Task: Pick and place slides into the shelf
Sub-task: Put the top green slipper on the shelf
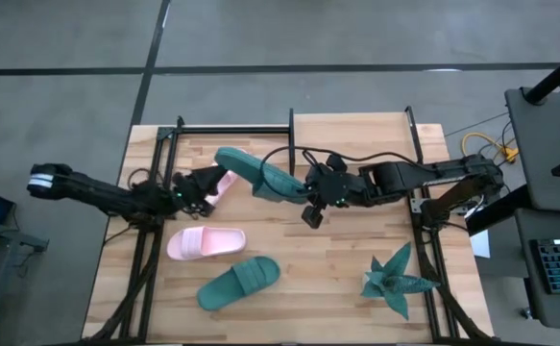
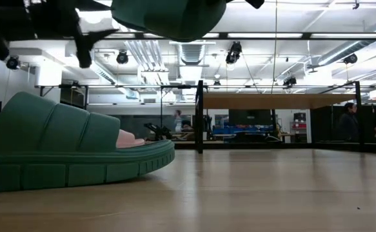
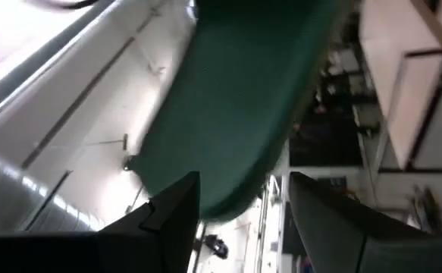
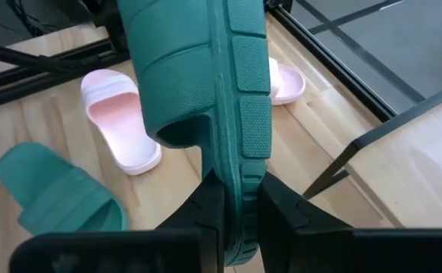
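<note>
No readable writing found. We logged the right gripper (image 4: 239, 208) clamped on a ribbed green foam sandal (image 4: 205, 72); left gripper (image 3: 239, 208) open, holding nothing.

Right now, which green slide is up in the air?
The green slide pinched on its sole edge by the right gripper, lifted near the shelf. The other green slide lies flat on the table, untouched.

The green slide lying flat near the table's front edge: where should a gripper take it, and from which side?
Take the green slide on the table by one long sole edge beside the strap, coming straight down from above. It lies sole-down and clear of the pink slide, so the rim is exposed. The right gripper holds its green slide that way.
</note>
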You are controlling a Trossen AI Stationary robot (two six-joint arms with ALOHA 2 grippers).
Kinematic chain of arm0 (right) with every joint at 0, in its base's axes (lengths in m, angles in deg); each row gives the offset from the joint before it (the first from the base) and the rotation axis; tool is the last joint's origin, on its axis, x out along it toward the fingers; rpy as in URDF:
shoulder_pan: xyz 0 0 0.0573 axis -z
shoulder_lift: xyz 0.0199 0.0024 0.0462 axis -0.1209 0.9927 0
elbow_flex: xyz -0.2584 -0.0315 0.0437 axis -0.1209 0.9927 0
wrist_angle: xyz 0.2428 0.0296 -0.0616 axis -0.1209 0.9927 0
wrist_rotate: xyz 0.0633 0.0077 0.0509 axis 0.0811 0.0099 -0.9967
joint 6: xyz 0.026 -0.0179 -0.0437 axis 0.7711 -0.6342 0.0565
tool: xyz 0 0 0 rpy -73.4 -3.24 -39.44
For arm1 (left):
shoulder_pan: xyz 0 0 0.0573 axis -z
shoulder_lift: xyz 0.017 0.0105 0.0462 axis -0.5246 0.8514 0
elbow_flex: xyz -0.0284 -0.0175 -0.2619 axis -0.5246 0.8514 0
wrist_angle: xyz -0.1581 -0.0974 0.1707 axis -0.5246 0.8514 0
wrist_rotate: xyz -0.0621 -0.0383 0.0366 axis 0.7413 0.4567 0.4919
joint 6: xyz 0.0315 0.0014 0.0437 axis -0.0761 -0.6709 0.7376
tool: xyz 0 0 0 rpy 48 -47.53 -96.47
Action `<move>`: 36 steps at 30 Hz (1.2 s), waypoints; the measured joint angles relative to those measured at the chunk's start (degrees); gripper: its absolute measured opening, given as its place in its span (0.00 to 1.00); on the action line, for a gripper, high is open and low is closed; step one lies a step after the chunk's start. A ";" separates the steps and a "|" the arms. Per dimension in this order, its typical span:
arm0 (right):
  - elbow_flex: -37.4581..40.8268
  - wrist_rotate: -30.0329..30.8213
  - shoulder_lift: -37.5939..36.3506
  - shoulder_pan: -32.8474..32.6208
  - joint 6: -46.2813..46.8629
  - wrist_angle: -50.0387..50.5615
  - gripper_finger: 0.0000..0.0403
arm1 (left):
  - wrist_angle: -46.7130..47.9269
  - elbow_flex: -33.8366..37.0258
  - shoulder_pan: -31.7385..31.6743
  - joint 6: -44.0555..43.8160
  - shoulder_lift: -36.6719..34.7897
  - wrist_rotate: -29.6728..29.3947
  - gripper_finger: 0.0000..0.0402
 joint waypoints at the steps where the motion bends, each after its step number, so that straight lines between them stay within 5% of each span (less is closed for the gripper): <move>1: 0.00 -0.01 0.00 0.00 0.00 0.14 0.09 | -1.48 -0.26 0.00 0.98 1.84 -0.49 0.47; 12: 0.02 -0.94 0.02 0.00 0.74 0.03 0.09 | -23.52 -3.80 0.00 14.74 20.86 -1.04 0.47; 19: 0.04 -2.86 0.09 -0.02 1.16 0.22 0.09 | -23.95 -9.22 -0.17 17.50 28.14 -2.63 0.45; 24: 0.04 -2.85 -0.06 -0.04 1.19 -0.15 0.09 | -23.55 -12.66 -0.44 16.61 28.65 -7.19 0.30; 29: -0.04 -3.90 -0.20 0.00 1.12 -1.02 0.13 | -22.44 -13.72 -0.39 6.46 26.61 -7.92 0.10; 36: -0.02 -3.94 -0.60 0.02 0.19 -0.81 0.35 | -16.67 -13.74 -0.37 3.42 24.13 -12.37 0.09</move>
